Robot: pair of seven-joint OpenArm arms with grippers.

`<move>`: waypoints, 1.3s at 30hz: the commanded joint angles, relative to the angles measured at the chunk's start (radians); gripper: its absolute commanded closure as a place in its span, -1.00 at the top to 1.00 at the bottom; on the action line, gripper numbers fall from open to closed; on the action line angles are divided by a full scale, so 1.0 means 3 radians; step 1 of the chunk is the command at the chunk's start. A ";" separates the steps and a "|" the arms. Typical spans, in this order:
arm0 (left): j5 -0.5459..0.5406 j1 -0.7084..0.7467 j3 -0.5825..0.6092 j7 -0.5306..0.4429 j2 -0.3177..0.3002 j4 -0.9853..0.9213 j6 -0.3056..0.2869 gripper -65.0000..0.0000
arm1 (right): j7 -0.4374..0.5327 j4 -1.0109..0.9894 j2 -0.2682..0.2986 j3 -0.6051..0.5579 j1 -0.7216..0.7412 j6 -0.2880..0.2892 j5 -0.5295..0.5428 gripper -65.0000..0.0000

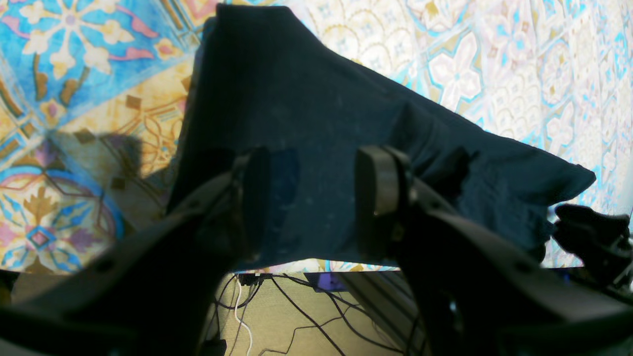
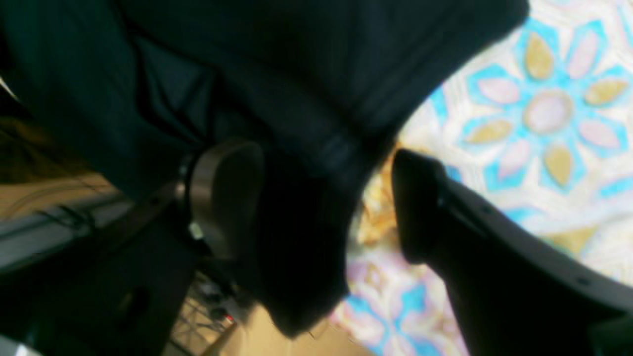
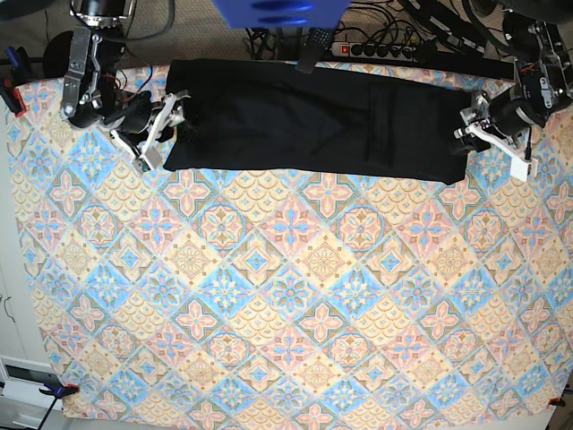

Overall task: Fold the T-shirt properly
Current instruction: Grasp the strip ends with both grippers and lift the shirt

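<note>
The black T-shirt (image 3: pixel 313 116) lies as a long flat band along the table's far edge. My right gripper (image 3: pixel 168 128) is at its left end in the base view. In the right wrist view this gripper (image 2: pixel 321 198) is open, its jaws wide apart, with a dark fold of the shirt (image 2: pixel 296 74) lying loose between them. My left gripper (image 3: pixel 467 125) is at the shirt's other end. Seen from the left wrist, it (image 1: pixel 314 193) is open over the edge of the cloth (image 1: pixel 306 109), fingers (image 1: pixel 376 193) apart and not pinching it.
The colourful patterned tablecloth (image 3: pixel 286 296) covers the whole table. Beyond the far edge are a power strip (image 3: pixel 376 49), cables (image 1: pixel 296 316) and a blue object (image 3: pixel 277 11). Clamps hold the cloth at the left side (image 3: pixel 11 94) and front corner (image 3: pixel 55 390).
</note>
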 commanded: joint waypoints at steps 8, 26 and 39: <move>-0.0038 -0.0008 -0.0023 -0.0039 -0.0042 0.0044 -0.0009 -0.15 | 0.0052 -0.0299 0.0035 0.0019 0.0068 0.0008 0.0071 0.34; -0.0038 -0.0084 -0.0023 -0.0034 -0.0042 0.0044 -0.0009 -0.15 | 0.0047 -0.0376 -0.0221 -0.0206 0.0037 0.0008 0.0061 0.33; -0.0044 -0.0084 -0.0043 -0.0045 -0.0042 0.0044 -0.0009 -0.15 | 0.0047 -0.0392 -0.0206 0.0014 0.0247 0.0008 0.0061 -0.99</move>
